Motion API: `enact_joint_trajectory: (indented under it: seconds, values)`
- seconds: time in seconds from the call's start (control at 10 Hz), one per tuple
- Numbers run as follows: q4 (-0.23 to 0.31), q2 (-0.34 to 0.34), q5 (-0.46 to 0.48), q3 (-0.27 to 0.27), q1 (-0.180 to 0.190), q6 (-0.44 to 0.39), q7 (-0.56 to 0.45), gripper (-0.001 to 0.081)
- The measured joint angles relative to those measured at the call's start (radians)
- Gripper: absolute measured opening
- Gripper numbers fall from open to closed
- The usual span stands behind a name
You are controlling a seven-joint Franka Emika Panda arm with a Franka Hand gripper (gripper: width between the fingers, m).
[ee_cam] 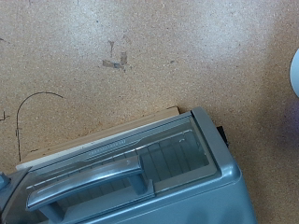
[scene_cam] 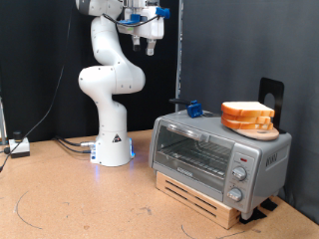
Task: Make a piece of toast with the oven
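The arm point(scene_cam: 108, 75) stands tall on its white base, well off to the exterior view's left of the oven point(scene_cam: 217, 154). The gripper point(scene_cam: 148, 44) hangs high near the top of the exterior view, above and to the left of the oven, touching nothing. Its fingers point down, spread wide apart, and nothing shows between them.

The oven sits on a low wooden block point(scene_cam: 204, 195), its glass door point(scene_cam: 191, 151) closed, wire rack visible behind the glass, two knobs point(scene_cam: 239, 175) stacked down the panel at the door's right. On the oven's roof, toward its right end, lies a pile of bread slices point(scene_cam: 248, 118), golden crust showing; the single slices can be told apart in the pile. A small blue thing point(scene_cam: 193, 108) rests on the roof's back edge, left of the bread.

The wrist view looks straight down at the oven point(ee_cam: 201, 187): grey top edge, glass door point(ee_cam: 177, 154), bar handle point(ee_cam: 89, 182) across it, and the brown board table point(ee_cam: 140, 47) beyond. No fingers show in that view.
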Motion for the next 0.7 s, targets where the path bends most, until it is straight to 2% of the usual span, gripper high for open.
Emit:
enact_joint_trajectory:
  seconds: [0.1,0.2,0.4,0.7]
  values:
    - [0.0,0.0,0.011,-0.001,0.002,0.015,-0.047,0.0807]
    - [0.001,-0.001,0.027,-0.009,0.017,0.032,-0.143,0.0807]
    - [0.009,-0.006,0.046,-0.039,0.073,0.073,-0.358,0.0807]
    - [-0.025,0.027,0.001,-0.076,0.119,0.233,-0.675,0.0807]
